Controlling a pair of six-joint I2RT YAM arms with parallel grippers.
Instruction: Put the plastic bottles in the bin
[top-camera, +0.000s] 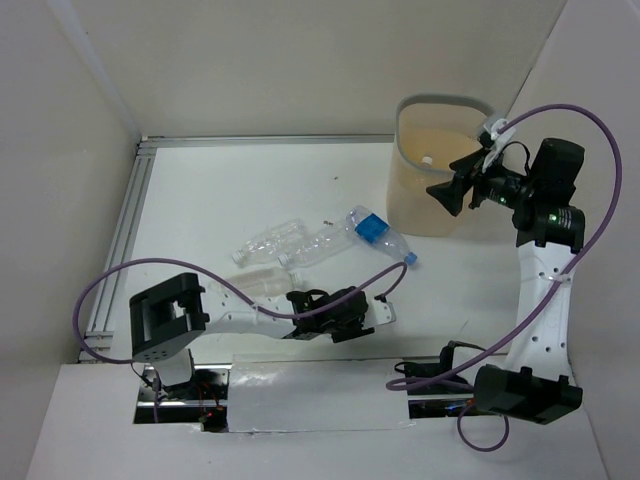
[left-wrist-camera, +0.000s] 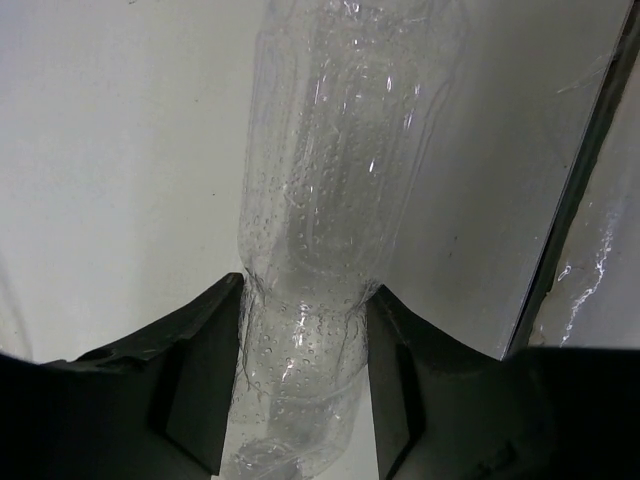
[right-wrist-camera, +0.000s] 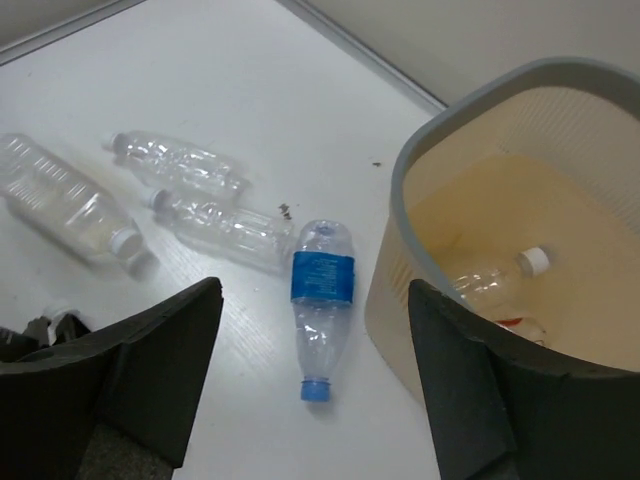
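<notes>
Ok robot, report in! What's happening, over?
Left gripper shut on a clear bottle. Right gripper open beside the bin. Four bottles on the table. Nothing blocking, over.

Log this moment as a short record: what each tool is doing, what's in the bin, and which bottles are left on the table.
left tool: shut on a clear bottle
right tool: open, holding nothing, at the bin's rim
bin: holds at least one white-capped bottle
table: four loose bottles lying down, including a blue-labelled bottle
</notes>
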